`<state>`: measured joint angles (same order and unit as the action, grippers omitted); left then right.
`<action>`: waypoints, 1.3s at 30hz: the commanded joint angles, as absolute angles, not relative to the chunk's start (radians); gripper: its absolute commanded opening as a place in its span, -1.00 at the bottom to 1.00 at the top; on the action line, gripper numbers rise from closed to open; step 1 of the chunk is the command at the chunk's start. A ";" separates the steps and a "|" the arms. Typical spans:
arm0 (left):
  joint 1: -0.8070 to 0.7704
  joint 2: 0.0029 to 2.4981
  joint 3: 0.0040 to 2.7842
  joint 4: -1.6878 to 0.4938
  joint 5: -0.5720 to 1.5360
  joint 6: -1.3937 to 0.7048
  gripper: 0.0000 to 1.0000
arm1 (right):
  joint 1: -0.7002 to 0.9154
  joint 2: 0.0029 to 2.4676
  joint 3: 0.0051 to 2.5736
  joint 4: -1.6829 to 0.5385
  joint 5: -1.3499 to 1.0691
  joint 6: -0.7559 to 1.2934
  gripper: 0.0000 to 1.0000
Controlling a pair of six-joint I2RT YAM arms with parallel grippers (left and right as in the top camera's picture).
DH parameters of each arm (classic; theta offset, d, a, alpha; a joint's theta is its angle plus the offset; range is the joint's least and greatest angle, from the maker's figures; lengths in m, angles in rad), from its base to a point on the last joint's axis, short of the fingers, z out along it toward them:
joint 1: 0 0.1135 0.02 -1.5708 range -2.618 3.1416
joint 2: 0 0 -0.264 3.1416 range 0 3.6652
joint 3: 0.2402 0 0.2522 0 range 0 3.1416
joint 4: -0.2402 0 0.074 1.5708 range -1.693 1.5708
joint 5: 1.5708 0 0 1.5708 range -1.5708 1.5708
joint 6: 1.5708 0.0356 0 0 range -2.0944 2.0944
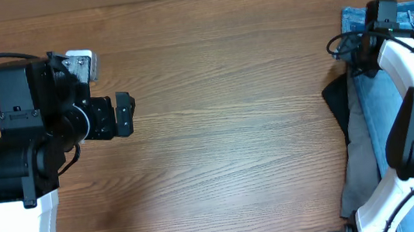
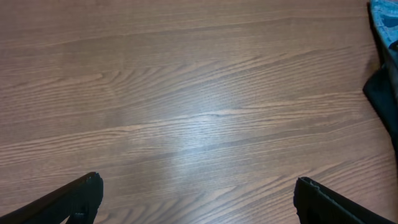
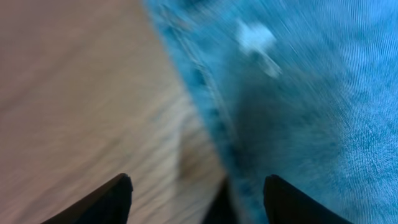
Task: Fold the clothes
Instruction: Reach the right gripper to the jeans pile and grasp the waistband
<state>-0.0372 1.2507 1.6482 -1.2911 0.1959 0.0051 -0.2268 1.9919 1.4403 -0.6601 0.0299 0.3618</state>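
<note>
Right hand point(image 3: 198, 182) spread over jeans point(image 3: 311, 106) edge, wrist view only; left hand point(image 2: 198, 183) spread above table point(image 2: 186, 81).

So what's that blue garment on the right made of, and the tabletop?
The blue garment looks like denim: matte, faded light blue, with a stitched seam along its edge. The tabletop looks like wood or wood-look laminate: brown grain lines with a soft sheen; I can't tell which.

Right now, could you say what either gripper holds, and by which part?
Nothing: left gripper open over the table, right gripper open above the jeans.
</note>
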 commanded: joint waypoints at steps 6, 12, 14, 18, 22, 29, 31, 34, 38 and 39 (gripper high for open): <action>-0.033 1.249 1.671 -1.295 0.211 -0.008 1.00 | -0.241 2.067 1.460 -0.682 0.117 0.295 0.11; -0.033 1.249 1.671 -1.296 0.211 -0.008 1.00 | -0.249 2.065 1.461 -0.679 0.219 0.296 -0.22; -0.033 1.250 1.671 -1.296 0.211 -0.008 1.00 | -0.257 2.065 1.461 -0.677 0.234 0.296 -0.31; -0.033 1.250 1.671 -1.297 0.211 -0.008 1.00 | -0.276 2.063 1.466 -0.676 0.234 0.309 -0.75; -0.033 1.250 1.671 -1.297 0.211 -0.007 0.99 | -0.286 2.043 1.485 -0.682 0.231 0.307 -0.88; -0.033 1.250 1.671 -1.295 0.211 -0.007 1.00 | -0.287 1.986 1.557 -0.691 0.223 0.238 -0.92; -0.033 1.250 1.671 -1.297 0.211 -0.007 1.00 | -0.287 1.964 1.576 -0.693 0.224 0.238 -0.92; -0.033 1.250 1.671 -1.297 0.211 -0.007 0.99 | -0.288 1.919 1.617 -0.693 0.224 0.238 -0.92; -0.033 1.250 1.671 -1.297 0.211 -0.007 1.00 | -0.287 1.856 1.681 -0.696 0.215 0.236 -0.92; -0.033 1.250 1.671 -1.297 0.211 -0.008 1.00 | -0.287 1.848 1.692 -0.699 0.212 0.233 -0.92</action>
